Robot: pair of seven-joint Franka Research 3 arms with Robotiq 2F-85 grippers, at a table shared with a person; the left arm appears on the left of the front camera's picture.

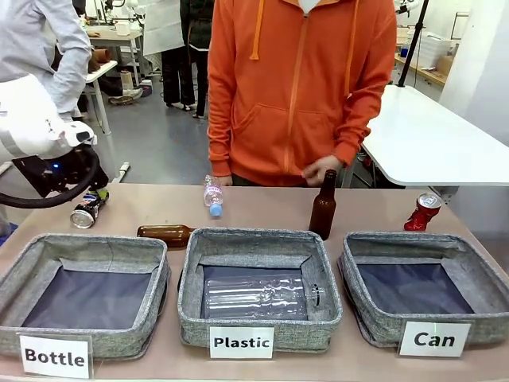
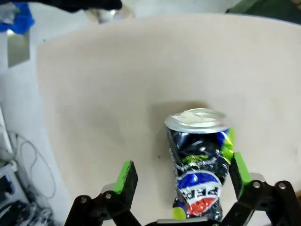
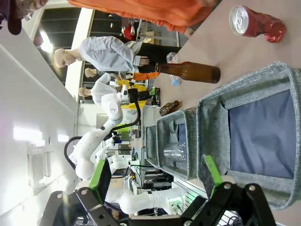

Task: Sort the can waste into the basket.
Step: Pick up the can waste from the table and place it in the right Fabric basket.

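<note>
A crushed dark blue-black and silver can (image 1: 84, 211) with yellow-green marks lies at the table's far left. In the left wrist view the same can (image 2: 200, 160) rests between the green pads of my left gripper (image 2: 181, 170), which is open; the right pad is at the can's side and the left pad stands apart. From the front, the left gripper (image 1: 86, 199) hangs just over it. The shiny red crushed can (image 1: 424, 212) (image 3: 256, 22) lies behind the "Can" basket (image 1: 477, 272) (image 3: 244, 92). My right gripper (image 3: 156, 172) is open with nothing between its fingers, near that basket's outer side.
A brown bottle (image 1: 323, 207) stands behind the "Plastic" basket (image 1: 191, 274), another brown bottle (image 1: 165, 234) lies near the "Bottle" basket (image 1: 16, 278). A clear plastic bottle (image 1: 213, 196) lies at the far edge, another clear bottle (image 1: 258, 298) inside the middle basket. The person's hand (image 1: 322, 169) hovers by the standing bottle.
</note>
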